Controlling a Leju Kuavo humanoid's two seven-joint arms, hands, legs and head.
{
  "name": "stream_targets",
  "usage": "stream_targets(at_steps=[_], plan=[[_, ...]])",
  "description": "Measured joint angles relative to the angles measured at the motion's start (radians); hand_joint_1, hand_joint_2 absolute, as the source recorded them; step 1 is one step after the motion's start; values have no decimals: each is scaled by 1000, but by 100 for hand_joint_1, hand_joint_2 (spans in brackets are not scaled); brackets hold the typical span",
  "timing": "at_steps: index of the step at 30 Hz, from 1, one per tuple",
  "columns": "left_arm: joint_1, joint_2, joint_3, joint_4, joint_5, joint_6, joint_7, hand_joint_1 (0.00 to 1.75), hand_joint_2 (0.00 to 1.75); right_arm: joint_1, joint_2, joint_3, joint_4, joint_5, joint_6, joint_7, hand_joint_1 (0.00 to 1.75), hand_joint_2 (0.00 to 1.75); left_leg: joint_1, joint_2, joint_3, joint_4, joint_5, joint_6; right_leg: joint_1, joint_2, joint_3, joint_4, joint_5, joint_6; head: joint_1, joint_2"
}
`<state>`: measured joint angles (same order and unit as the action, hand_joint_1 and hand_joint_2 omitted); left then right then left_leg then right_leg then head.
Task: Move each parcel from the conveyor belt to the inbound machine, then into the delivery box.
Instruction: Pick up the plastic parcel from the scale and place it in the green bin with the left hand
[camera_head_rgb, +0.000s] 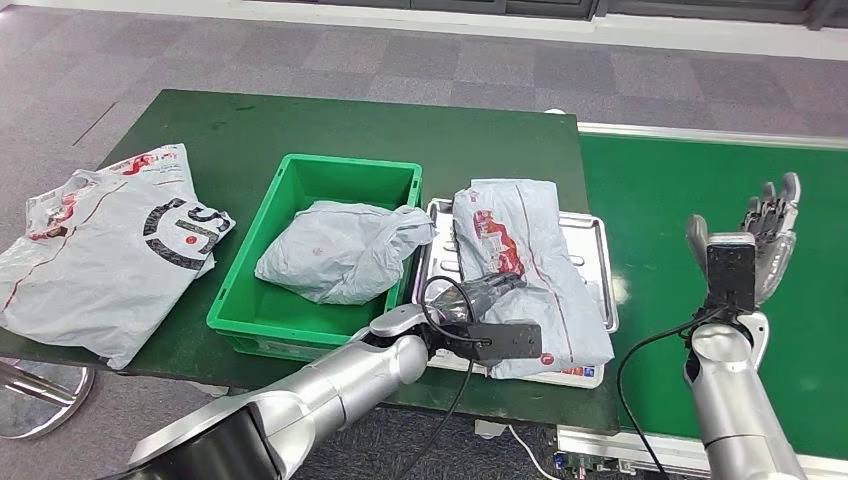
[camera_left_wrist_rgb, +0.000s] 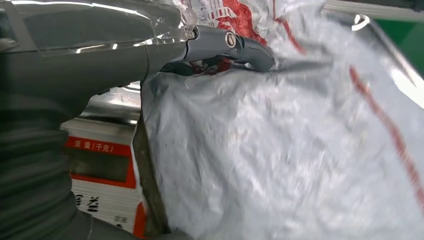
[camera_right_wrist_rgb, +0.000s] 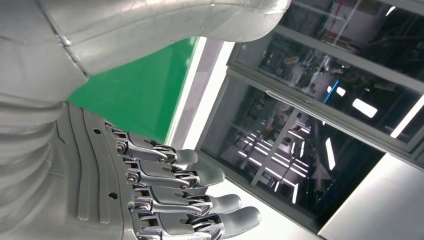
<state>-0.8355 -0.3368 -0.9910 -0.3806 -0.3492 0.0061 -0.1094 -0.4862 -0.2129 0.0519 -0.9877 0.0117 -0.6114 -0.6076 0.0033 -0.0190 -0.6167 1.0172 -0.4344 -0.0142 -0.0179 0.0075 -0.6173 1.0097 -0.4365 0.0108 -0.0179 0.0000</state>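
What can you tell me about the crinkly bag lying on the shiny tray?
The bag is a grey plastic parcel, wrinkled and shiny, with red print and thin red lines on it. It lies flat along the metal tray, covering most of it and hanging over the near edge. The left hand rests on its near part, the thumb hooked over a fold. The green bin stands just beside it.

Red label (camera_left_wrist_rgb: 95, 146) on inbound machine (camera_left_wrist_rgb: 107, 187) reads "重量(千克)"; parcel (camera_head_rgb: 100, 250) print unreadable.
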Motion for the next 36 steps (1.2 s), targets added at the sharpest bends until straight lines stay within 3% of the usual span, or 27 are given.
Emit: stream_targets(at_steps=[5, 9, 28, 36], plan=[[-10, 0, -105, 10, -64, -26, 41, 0, 175, 0, 0, 0, -10, 5, 10, 12, 0, 175, 0, -1, 1, 0, 0, 0, 0, -1, 2, 0, 0, 0, 0, 0], [-21, 0, -149, 15, -72, -33, 49, 175, 175, -2, 1, 0, -14, 9, 14, 20, 0, 175, 0, -1, 2, 0, 0, 0, 0, -1, 3, 0, 0, 0, 0, 0], [-32, 0, -120, 9, 12, 211, -10, 175, 175, 72, 1, -6, -120, 56, 45, 59, 0, 175, 0, 0, 2, 0, 0, 0, 0, 0, 2, 0, 0, 0, 0, 0], [-47, 0, -92, -8, 24, 225, -20, 175, 175, 89, 1, -10, -138, 60, 45, 59, 0, 175, 0, 0, 2, 0, 0, 0, 0, 0, 2, 0, 0, 0, 0, 0]])
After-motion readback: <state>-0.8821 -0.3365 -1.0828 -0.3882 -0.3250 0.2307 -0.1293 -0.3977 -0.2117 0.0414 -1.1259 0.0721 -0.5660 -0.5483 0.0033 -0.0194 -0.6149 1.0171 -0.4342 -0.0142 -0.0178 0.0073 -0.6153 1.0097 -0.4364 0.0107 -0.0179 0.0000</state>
